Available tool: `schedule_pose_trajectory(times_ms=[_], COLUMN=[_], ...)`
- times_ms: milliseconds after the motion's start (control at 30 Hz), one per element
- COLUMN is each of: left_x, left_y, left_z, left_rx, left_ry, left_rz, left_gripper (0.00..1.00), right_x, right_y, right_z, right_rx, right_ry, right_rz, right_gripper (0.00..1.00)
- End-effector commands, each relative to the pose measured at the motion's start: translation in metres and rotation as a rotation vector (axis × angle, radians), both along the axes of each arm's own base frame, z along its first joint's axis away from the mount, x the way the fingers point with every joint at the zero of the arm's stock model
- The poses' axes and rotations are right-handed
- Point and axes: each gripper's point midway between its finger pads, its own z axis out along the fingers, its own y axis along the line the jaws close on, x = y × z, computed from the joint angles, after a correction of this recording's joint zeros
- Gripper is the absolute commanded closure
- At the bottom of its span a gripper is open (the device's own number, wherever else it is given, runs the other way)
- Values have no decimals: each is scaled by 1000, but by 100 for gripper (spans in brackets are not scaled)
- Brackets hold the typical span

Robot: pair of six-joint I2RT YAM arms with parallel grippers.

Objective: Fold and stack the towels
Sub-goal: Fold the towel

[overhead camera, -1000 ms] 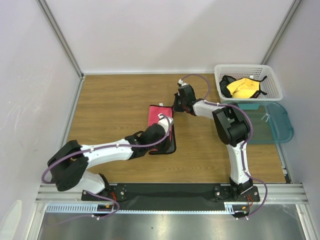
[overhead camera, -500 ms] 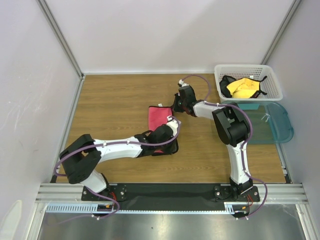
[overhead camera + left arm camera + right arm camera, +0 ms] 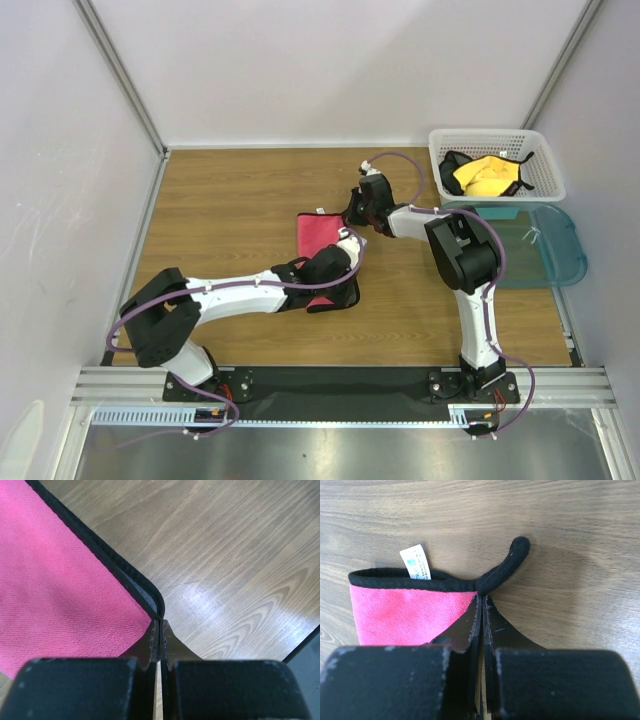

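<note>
A pink towel [image 3: 318,234] with a black hem lies folded in the middle of the wooden table. It also shows in the left wrist view [image 3: 60,580] and the right wrist view [image 3: 405,615]. My left gripper [image 3: 347,241] is shut, and its tips [image 3: 159,622] pinch a rounded hem corner on the towel's right side. My right gripper [image 3: 353,214] is shut at the towel's far right corner. Its tips [image 3: 481,598] pinch the black hem beside the hanging loop [image 3: 509,560] and the white label [image 3: 415,561].
A white basket [image 3: 540,165] holding yellow and black cloths stands at the back right. A teal translucent tray [image 3: 550,250] lies in front of it. Grey walls enclose the table on the left, back and right.
My left arm has swung to the right and its gripper has moved a little the same way. My right gripper has barely moved.
</note>
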Motion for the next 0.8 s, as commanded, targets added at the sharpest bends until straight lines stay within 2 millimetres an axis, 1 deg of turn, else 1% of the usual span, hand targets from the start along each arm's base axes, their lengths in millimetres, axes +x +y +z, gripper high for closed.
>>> schedule_pose_trajectory(times_ms=[0,100,200,233,300,333,367,400,433,467,567,600,667,700,767], left_x=[8,11,9,9,9,10,10,10,12,8,9,8,13,11,12], left_y=[-17,-22,-31,-38,-46,-49,-51,-51,-53,-55,-57,-57,-63,-58,-59], left_z=[28,29,27,30,24,24,16,13,14,9,5,-3,-4,-14,-16], left_rx=[-62,-76,-98,-130,-135,-138,-120,-111,-112,-111,-102,-80,-76,-39,-29], left_ry=[-64,-67,-49,-48,-31,-27,-15,-9,-9,9,16,29,26,47,49], left_rz=[-10,-1,-24,-42,-57,-61,-60,-60,-60,-79,-83,-85,-86,-82,-79], left_gripper=[100,100,100,100,100,100,100,100,100,100,100,99,99,99,99], right_x=[-13,-14,-14,-15,-15,-15,-14,-15,-15,-15,-15,-15,-15,-15,-14], right_y=[-14,-15,-15,-15,-15,-15,-15,-15,-15,-15,-16,-16,-16,-15,-15], right_z=[-16,-19,-21,-22,-23,-23,-23,-23,-24,-23,-25,-24,-24,-24,-23], right_rx=[-52,-49,-47,-48,-48,-48,-47,-50,-51,-49,-52,-51,-52,-50,-51], right_ry=[55,57,60,61,61,63,60,60,61,61,64,61,61,60,58], right_rz=[-31,-37,-36,-35,-35,-36,-38,-34,-36,-35,-36,-36,-35,-34,-33], right_gripper=[100,100,100,100,100,100,100,100,100,100,100,100,100,100,100])
